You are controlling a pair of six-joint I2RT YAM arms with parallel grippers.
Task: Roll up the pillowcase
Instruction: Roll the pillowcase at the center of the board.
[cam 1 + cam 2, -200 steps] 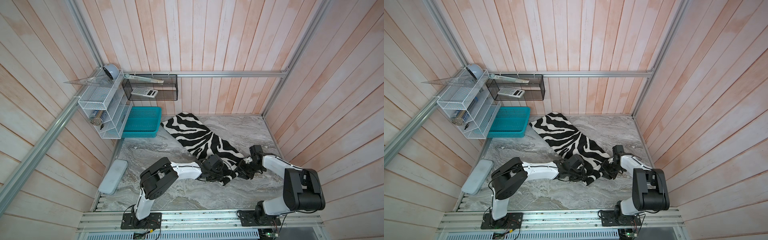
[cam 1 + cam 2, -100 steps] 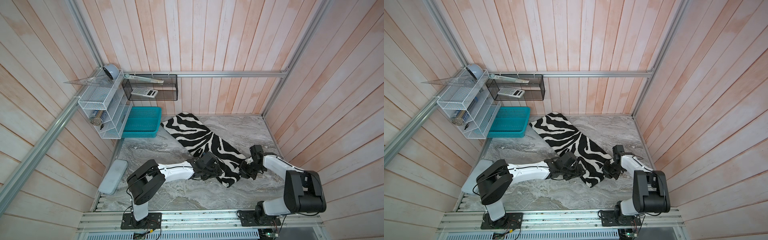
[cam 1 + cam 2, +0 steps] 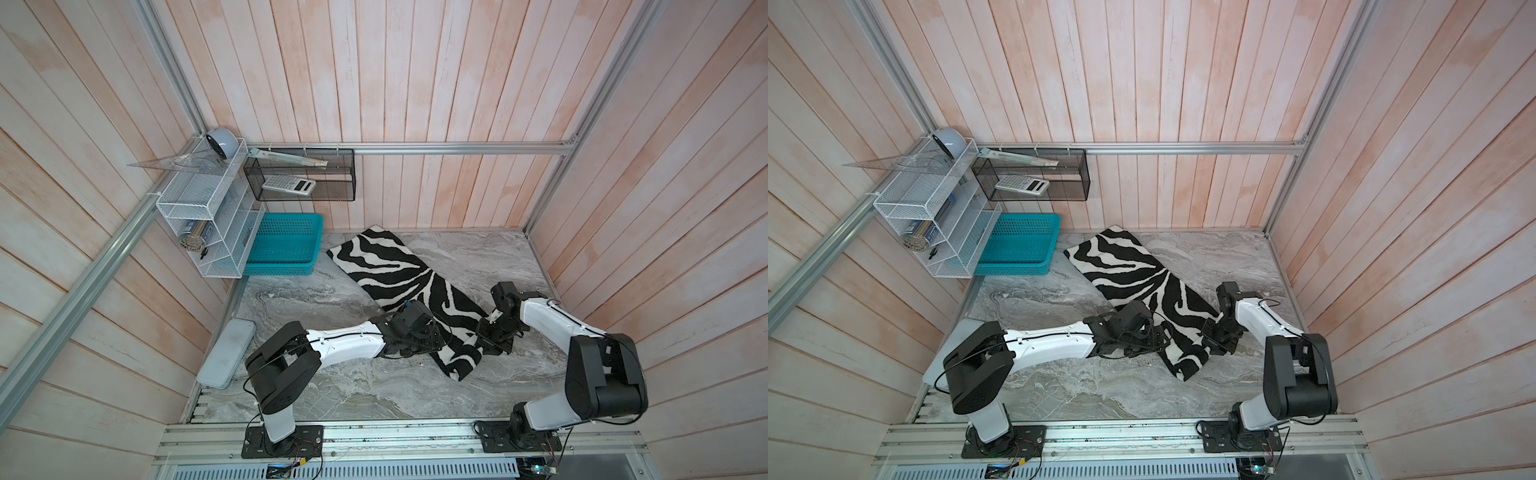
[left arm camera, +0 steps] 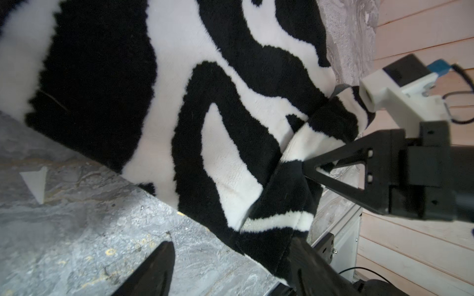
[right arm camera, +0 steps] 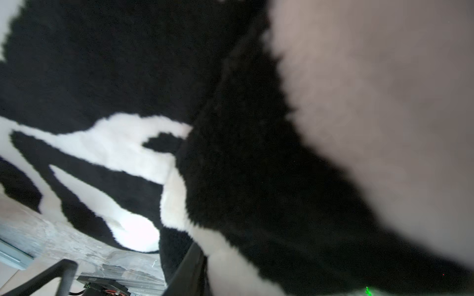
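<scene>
The room is a small cell with walls of pale wooden planks, and the floor is a grey marble table (image 3: 332, 386). At the far left a white wire shelf (image 3: 199, 216) hangs on the wall. Below it a flat pale case (image 3: 226, 353) lies along the left edge of the table. A teal basket (image 3: 286, 245) stands in the back left corner, and a black mesh box (image 3: 332, 183) above it holds a calculator (image 3: 289, 184).

The marble is bare between the case and the left arm. It is also bare in front, up to the metal rail (image 3: 395, 436), and in the back right corner.

The pillowcase (image 3: 395, 274) lies with its zebra face up. It runs diagonally from just beside the basket to the near middle of the table. The left gripper (image 3: 430, 338) is low at the left side of the near end. In the left wrist view its jaws are spread wide: one finger is over bare marble and the other is at the cloth's edge.

The right gripper (image 3: 484, 338) is at the opposite side of the same end, where the cloth is raised in a small fold that touches its finger tip. I cannot tell if it pinches the fold. The right arm stands near the right wall.
</scene>
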